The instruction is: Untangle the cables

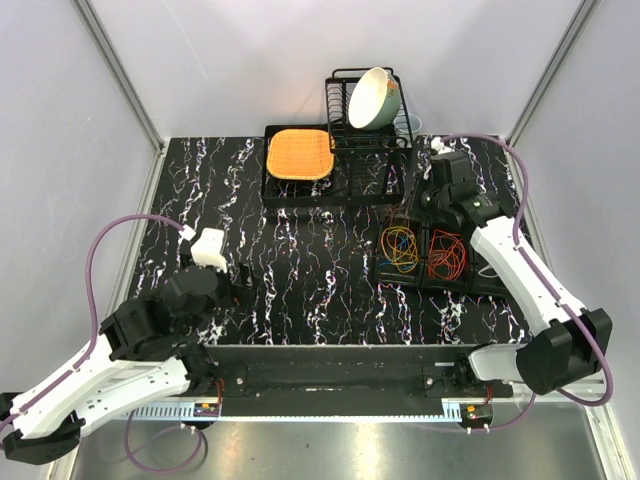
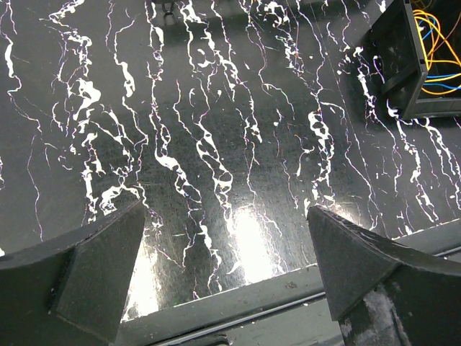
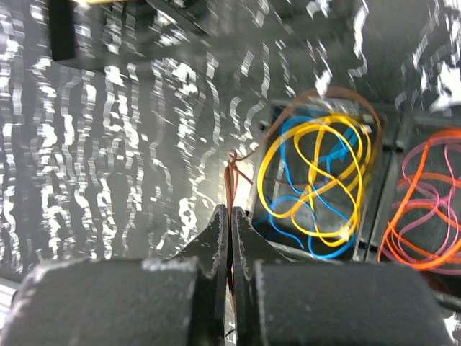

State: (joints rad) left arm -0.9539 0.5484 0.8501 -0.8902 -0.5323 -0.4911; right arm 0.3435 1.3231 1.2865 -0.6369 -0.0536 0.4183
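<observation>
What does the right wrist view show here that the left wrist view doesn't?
Only the right wrist view: the right hand shut on a brown cable that runs back over the yellow and blue cables, plus orange cables in the next compartment. Only the left wrist view: the left hand, open above the table. Both: the marbled table and the yellow and blue cables in the black tray.

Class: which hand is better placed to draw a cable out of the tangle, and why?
The right hand: it is shut on the brown cable beside the yellow and blue loops. The left hand hangs open over the table, away from them.
</observation>
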